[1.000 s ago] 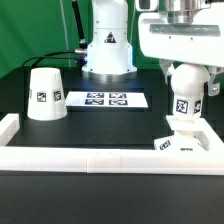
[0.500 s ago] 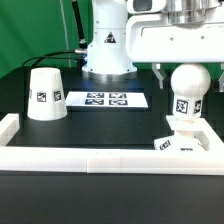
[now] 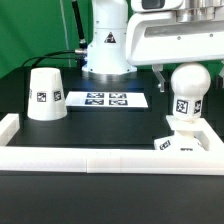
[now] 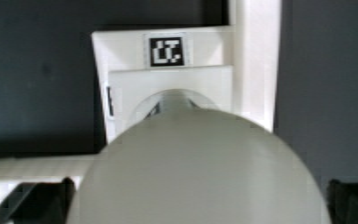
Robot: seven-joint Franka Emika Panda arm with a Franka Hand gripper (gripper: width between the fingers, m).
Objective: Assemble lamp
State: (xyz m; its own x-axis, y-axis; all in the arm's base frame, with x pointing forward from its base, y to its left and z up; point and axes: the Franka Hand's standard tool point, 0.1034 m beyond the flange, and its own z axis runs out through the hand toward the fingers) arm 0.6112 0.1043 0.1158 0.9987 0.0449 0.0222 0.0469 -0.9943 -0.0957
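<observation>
The lamp (image 3: 183, 120) is partway there, folks: the bulb (image 3: 187, 88) stands upright on the flat square base (image 3: 192, 142) at the exterior view's right, tucked against the white rail (image 3: 100, 160) that edges the black tabletop (image 3: 130, 122). The shade (image 3: 47, 93) sits alone, well apart at the exterior view's left, beyond the marker board (image 3: 108, 99). Now the danger, as I judge it: whether that bulb is seated firmly can't be told from here, and if it is only perched, the slightest brush from a finger on the way up could rock it or topple it off the base. Gripping the bulb again to turn it looks to be next, by my reckoning, and the shade after that means a long trip across the tabletop and a drop over that round head. Come in off-centre and the shade's rim catches the bulb and shoves the whole stack along the rail. Look at the claw (image 4: 192, 198): spread wide, pinching nothing, its dark fingers (image 4: 30, 202) showing either side of the bulb's dome in the wrist view, apparently just clear of it. The bulb sits straight beneath the claw, centred between the fingers, its head near their tips. The base lies lower, under the bulb, and the shade is far off to the claw's side.
</observation>
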